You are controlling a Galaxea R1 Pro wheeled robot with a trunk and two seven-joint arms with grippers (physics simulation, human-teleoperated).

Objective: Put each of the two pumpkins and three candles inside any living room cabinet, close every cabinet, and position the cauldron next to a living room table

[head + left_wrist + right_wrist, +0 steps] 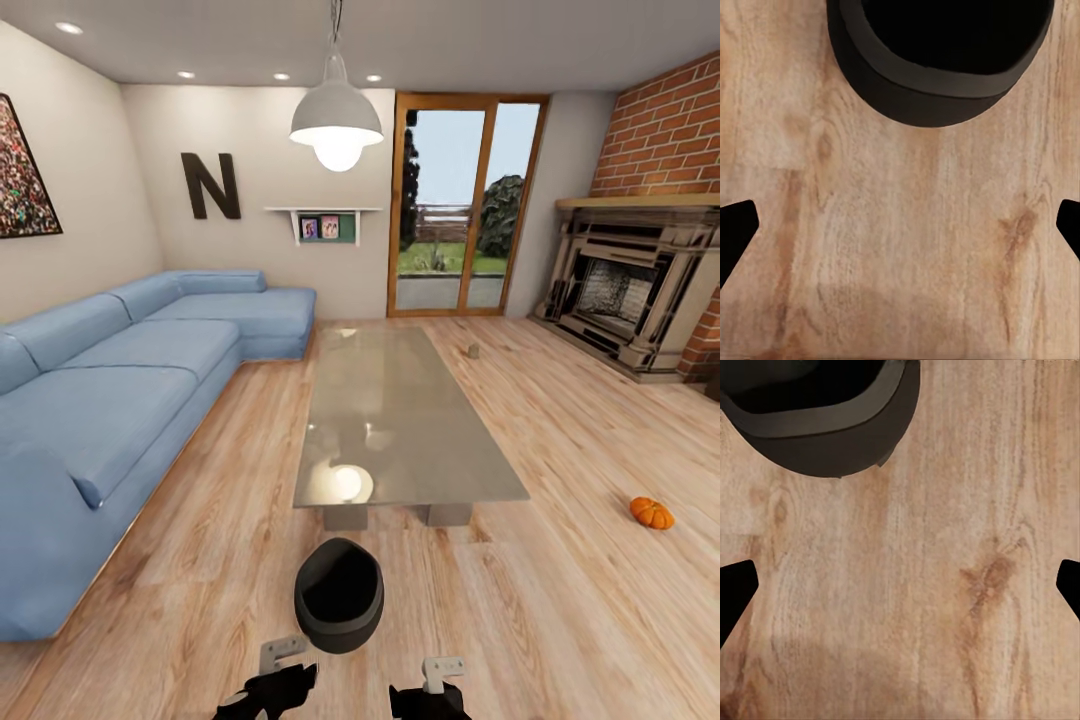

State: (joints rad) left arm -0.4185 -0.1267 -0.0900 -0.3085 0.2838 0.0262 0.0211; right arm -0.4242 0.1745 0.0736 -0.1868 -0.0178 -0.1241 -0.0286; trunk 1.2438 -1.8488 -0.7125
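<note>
The black cauldron (339, 595) stands on the wood floor just off the near end of the glass-topped table (400, 440), a small gap from it. My left gripper (268, 690) and right gripper (430, 695) hang low behind the cauldron, one on each side. Both are open over bare floor, the left gripper (900, 225) and right gripper (900, 592) with the cauldron (937, 67) (825, 420) just ahead of their fingers. One orange pumpkin (652, 513) lies on the floor to the right. A small grey candle (473, 350) sits on the floor beyond the table's far right side. The cabinet is out of view.
A long blue corner sofa (110, 400) runs along the left wall. A brick fireplace (630, 290) fills the right wall, and glass doors (465, 205) stand at the back. Open floor lies between table and fireplace. A lamp (336, 125) hangs over the table.
</note>
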